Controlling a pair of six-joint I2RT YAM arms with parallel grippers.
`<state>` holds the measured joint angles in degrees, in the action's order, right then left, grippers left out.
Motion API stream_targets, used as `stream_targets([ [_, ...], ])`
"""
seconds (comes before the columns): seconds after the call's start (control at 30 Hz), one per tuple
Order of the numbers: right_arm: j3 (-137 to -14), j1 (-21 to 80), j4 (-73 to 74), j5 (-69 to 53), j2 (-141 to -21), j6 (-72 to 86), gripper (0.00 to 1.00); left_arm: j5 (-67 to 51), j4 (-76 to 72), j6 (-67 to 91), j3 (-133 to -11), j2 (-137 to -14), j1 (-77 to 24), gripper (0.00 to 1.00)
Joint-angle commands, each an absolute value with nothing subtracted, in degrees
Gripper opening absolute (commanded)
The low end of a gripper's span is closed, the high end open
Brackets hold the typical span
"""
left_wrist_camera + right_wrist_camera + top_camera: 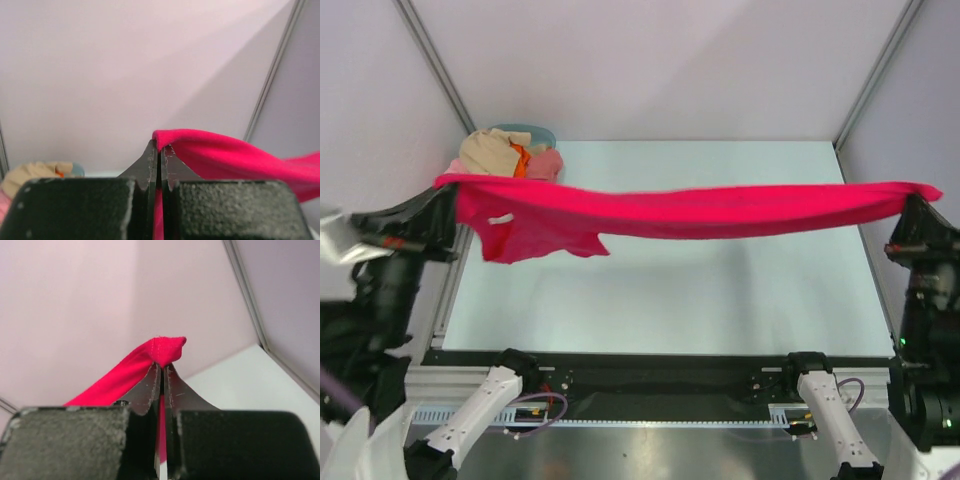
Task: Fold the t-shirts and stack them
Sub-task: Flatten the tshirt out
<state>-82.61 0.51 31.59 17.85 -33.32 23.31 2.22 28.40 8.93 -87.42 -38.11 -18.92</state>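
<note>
A crimson-red t-shirt (680,212) hangs stretched in the air across the whole table, sagging a little in the middle, with a sleeve and white label dangling near its left end. My left gripper (446,186) is shut on the shirt's left end (210,152), cloth pinched between its fingers (150,165). At the far right, my right gripper (916,197) is shut on the other end (162,351), a hemmed corner poking past its fingertips (175,390). Beige, orange and pink t-shirts (505,155) lie bunched at the back left.
A light-blue round tub (532,133) holds the bunched shirts at the table's back left corner. The pale table (720,290) lies below the hanging shirt. White walls with metal posts (875,75) enclose the back and sides.
</note>
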Motion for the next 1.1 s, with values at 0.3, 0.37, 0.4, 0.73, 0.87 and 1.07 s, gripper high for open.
stream_targets([
  [0.3, -75.8, 0.4, 29.4, 17.6, -36.6, 23.7, 0.0, 5.4, 22.7, 9.2, -87.5, -47.4, -18.7, 0.0],
  [0.37, -71.7, 0.4, 25.3, 18.7, -38.7, 24.4, 0.0, 6.3, 17.9, 9.9, -82.4, -50.9, -18.7, 0.0],
  [0.4, -69.9, 0.4, 23.7, 19.0, -39.7, 24.9, 0.0, 6.7, 16.1, 10.2, -80.5, -52.0, -18.7, 0.01],
  [0.73, -51.5, -1.8, -11.3, 22.5, -66.4, 21.7, 0.0, 14.8, -4.9, 12.9, -71.3, -82.1, -17.9, 0.02],
  [0.87, -59.0, -3.0, -18.3, 21.1, -85.3, 20.2, 0.0, 17.7, 1.7, 12.3, -89.3, -103.0, -17.1, 0.01],
  [1.07, -85.8, -3.7, -4.5, 15.5, -109.3, 19.6, 0.12, 23.1, 22.7, 11.3, -123.7, -127.4, -16.9, 0.19],
])
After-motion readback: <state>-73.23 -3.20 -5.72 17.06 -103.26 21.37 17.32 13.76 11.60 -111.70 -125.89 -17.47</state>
